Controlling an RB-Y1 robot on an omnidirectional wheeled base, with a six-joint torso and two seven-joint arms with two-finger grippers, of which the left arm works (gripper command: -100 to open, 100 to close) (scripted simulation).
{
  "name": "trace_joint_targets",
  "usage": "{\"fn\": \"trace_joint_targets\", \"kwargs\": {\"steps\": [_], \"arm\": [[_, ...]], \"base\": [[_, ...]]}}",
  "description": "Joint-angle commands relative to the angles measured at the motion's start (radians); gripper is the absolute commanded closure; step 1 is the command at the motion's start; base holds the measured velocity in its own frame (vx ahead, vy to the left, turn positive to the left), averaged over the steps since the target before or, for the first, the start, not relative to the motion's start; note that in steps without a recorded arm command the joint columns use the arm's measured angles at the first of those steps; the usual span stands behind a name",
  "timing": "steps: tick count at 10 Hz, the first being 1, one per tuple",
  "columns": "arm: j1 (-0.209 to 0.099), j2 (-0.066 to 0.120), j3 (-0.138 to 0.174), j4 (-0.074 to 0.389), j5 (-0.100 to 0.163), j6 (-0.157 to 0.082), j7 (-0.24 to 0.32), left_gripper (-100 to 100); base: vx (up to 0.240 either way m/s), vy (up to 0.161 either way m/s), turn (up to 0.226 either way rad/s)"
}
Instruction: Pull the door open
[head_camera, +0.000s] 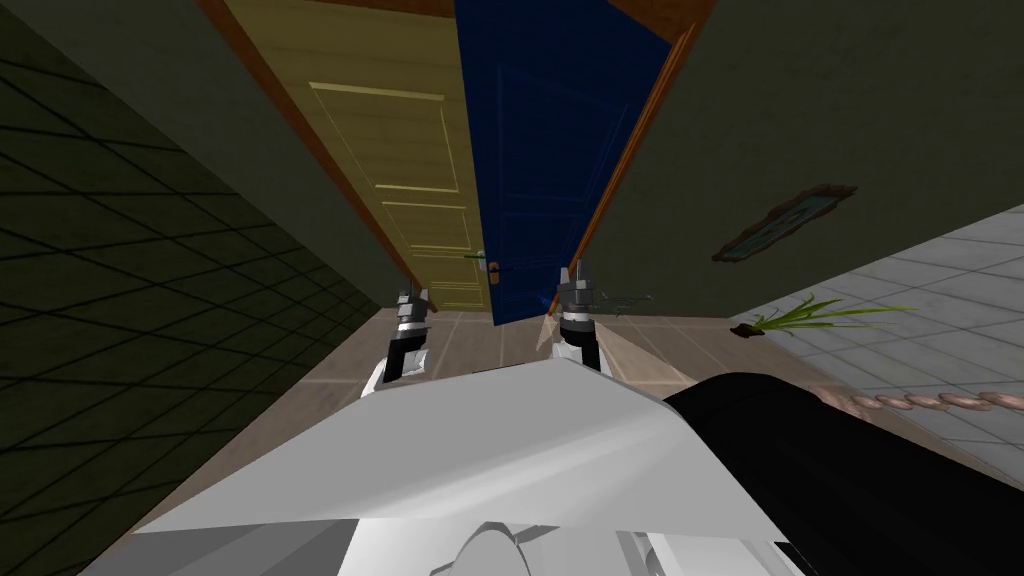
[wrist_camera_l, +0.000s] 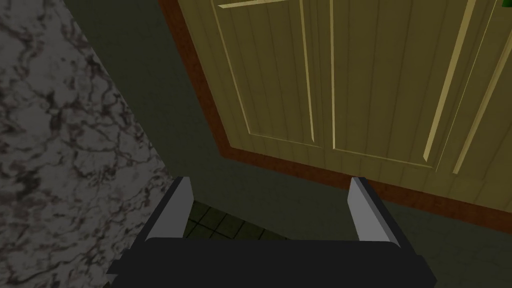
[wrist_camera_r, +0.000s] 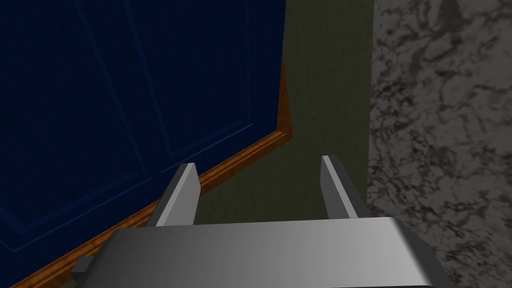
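- Three walls bound the space. The dark green wall (head_camera: 800, 120) holds the blue door (head_camera: 540, 150). A dark tiled wall (head_camera: 120, 300) lies beyond the yellow door (head_camera: 400, 150), on the side away from the blue door, and that looks like the tight side.
- The tiled floor (head_camera: 480, 340) in front of the blue door gives room to back away. It widens on the side away from the yellow door, where a plant (head_camera: 820, 315) lies near the wall.
- Both doors carry a handle; I take the blue one as the one to pull. The yellow door stands just beside its handle-side edge. I cannot tell whether the blue door is already slightly ajar.
- A brown frame (wrist_camera_r: 225, 167) borders the blue door's far edge, probably the hinge side. The door would then swing out toward that side.
- The right gripper (wrist_camera_r: 258, 162) faces the blue door near that frame, fingers apart and holding nothing.
- The left gripper (wrist_camera_l: 270, 181) faces the yellow door, well off the blue door, fingers likewise apart and empty.
- The blue door's handle (head_camera: 492, 267) sits at its edge beside the yellow door, with neither gripper on it. The step is the reach. Next, one gripper must reach the handle, close on it and draw back.
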Motion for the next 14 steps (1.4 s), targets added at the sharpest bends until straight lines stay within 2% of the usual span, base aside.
{"fn": "trace_joint_targets", "kwargs": {"steps": [1, 2, 5, 6, 7, 8, 11, 12, 14], "arm": [[-0.033, 0.003, 0.003, 0.05, -0.001, 0.004, 0.0, -100], [-0.033, 0.003, 0.003, 0.063, -0.001, 0.004, 0.0, -100], [-0.1, 0.019, 0.015, 0.161, 0.003, 0.011, 0.008, -100], [-0.1, 0.019, 0.015, 0.177, 0.003, 0.011, 0.008, -100], [-0.122, 0.024, 0.019, 0.206, 0.004, 0.013, 0.011, -100], [-0.122, 0.024, 0.019, 0.216, 0.004, 0.013, 0.011, -100], [-0.19, 0.039, 0.032, 0.317, 0.007, 0.02, 0.019, -100], [-0.19, 0.039, 0.032, 0.333, 0.007, 0.02, 0.019, -100], [-0.236, 0.049, 0.04, 0.41, 0.01, 0.025, 0.025, -100]], "base": [[0.108, 0.034, -0.061], [0.072, 0.02, -0.021], [0.07, 0.024, -0.052], [0.068, 0.023, -0.017], [0.052, 0.012, -0.033], [0.042, 0.011, -0.027], [0.078, 0.025, -0.057], [0.063, 0.025, -0.027], [0.06, 0.02, -0.055]]}}
